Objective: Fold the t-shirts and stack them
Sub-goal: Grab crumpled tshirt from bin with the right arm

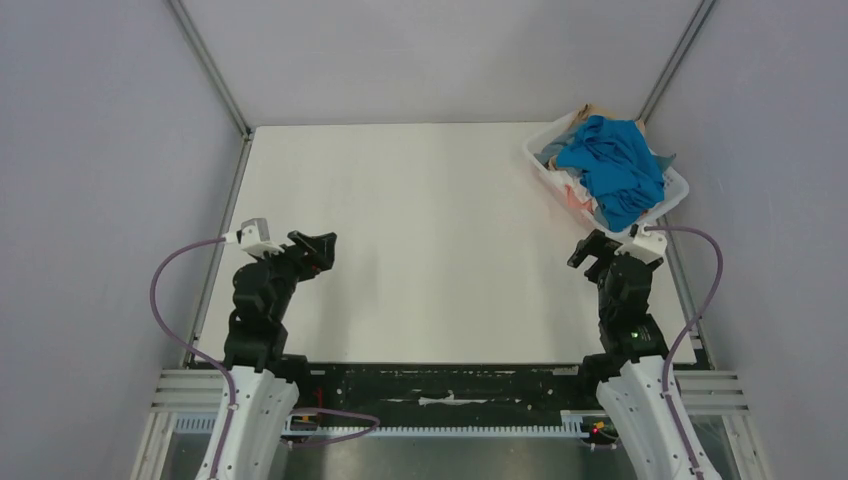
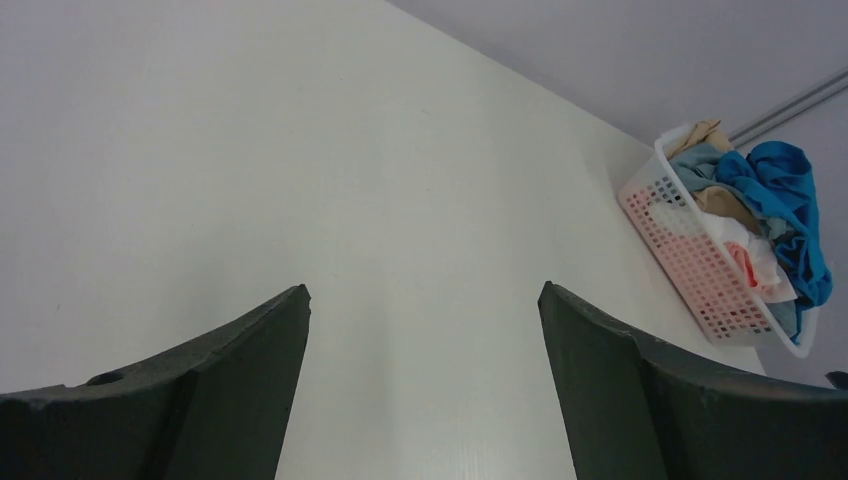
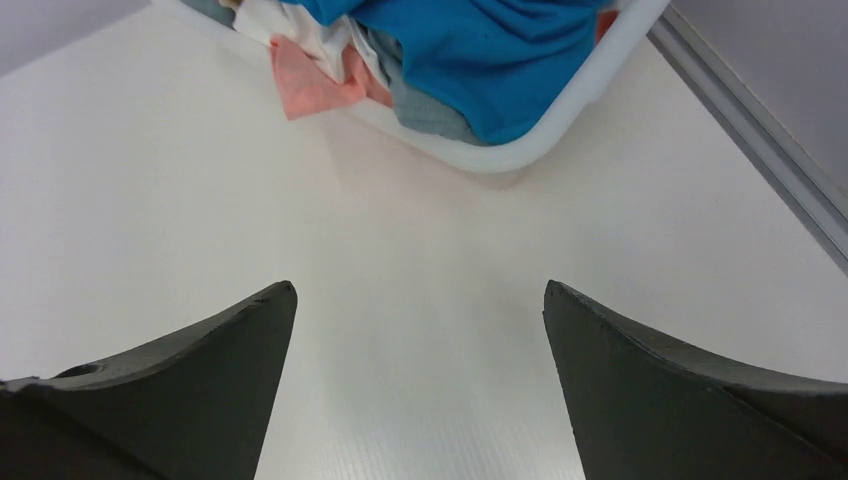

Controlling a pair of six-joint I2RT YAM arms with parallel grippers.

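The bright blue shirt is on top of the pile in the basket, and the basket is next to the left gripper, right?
No. The basket sits near the right gripper, as the top external view shows. The bright blue shirt does lie on top.

Bright, even light; soft shadows, sharp focus.

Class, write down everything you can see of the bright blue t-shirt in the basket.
The bright blue t-shirt is plain, soft cloth. It is unfolded and crumpled, with deep creases. It lies on top of the heap in the white slotted basket, covering much of it, at the far right corner of the table. Under and beside it lie the other shirts, which are peach-pink, white, grey-blue and tan. Nothing else touches it.
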